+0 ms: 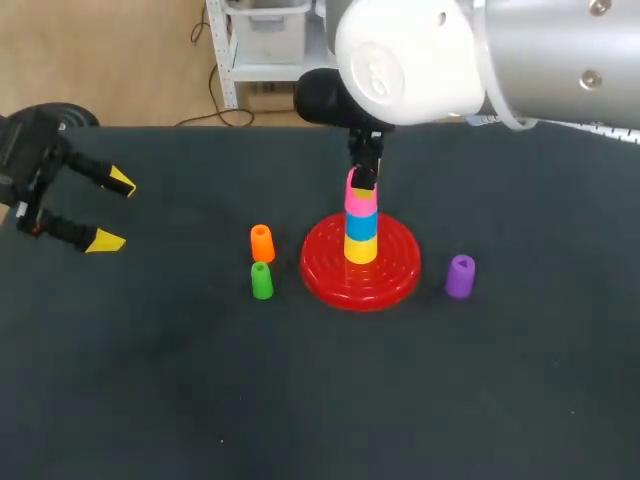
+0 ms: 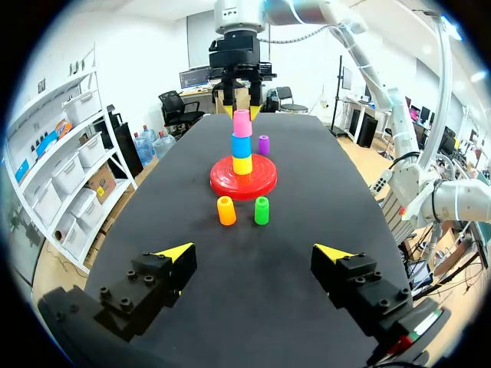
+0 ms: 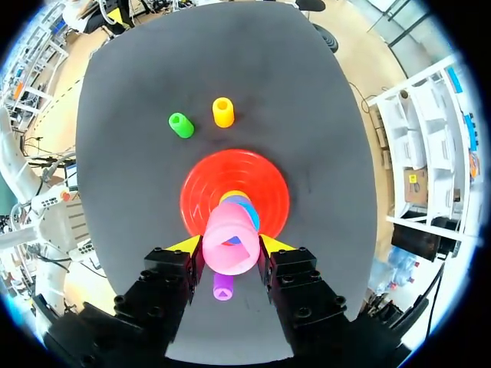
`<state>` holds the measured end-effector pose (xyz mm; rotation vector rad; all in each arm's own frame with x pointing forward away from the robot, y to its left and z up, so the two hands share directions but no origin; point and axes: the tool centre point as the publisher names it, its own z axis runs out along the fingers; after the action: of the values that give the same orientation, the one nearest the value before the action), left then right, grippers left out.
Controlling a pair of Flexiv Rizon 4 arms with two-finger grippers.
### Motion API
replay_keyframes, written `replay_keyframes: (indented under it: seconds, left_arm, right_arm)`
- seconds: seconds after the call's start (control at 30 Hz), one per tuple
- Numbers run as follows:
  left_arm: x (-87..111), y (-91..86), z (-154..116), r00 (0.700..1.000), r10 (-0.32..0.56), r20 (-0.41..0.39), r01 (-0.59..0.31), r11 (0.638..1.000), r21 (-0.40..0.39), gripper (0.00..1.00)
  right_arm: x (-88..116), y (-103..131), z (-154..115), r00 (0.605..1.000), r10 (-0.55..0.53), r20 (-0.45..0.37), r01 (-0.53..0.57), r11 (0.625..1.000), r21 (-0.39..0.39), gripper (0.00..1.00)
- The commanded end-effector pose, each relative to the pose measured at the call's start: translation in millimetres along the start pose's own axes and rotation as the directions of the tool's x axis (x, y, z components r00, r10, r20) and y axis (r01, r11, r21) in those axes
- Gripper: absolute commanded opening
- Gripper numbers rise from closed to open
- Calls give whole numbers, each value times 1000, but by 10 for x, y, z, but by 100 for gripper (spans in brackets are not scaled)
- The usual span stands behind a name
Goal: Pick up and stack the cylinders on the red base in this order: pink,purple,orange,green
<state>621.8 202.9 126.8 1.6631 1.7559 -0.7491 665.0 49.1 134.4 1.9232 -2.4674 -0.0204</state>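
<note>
The red base (image 1: 340,285) stands mid-table with a yellow, a blue and a pink cylinder (image 1: 360,197) stacked on its post. My right gripper (image 1: 363,175) comes down from above and is shut on the pink cylinder (image 3: 231,238), one yellow-tipped finger on each side. To the left of the base, the orange cylinder (image 1: 261,242) and the green cylinder (image 1: 261,280) stand upright. The purple cylinder (image 1: 459,275) stands to the base's right. My left gripper (image 1: 115,210) is open and empty at the table's far left, well apart from everything.
The large right arm body covers the table's far edge behind the base in the head view. Bare dark tabletop (image 1: 320,400) lies in front of the base and between the left gripper and the orange and green cylinders.
</note>
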Motion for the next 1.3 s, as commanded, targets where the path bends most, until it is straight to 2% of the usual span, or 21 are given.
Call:
replay_keyframes:
  seconds: [0.03,0.73,1.3]
  left_arm:
    - [13,-3,2,1000,3,3,-3,1000,-2,100]
    - [13,-3,2,1000,3,3,-3,1000,-2,100]
    - [13,-3,2,1000,3,3,-3,1000,-2,100]
  right_arm:
    - [26,15,7,1000,6,-5,-6,1000,7,0]
    - [21,-35,-4,1000,17,2,-17,999,31,0]
    - [56,-13,110,1000,17,-12,-17,1000,0,0]
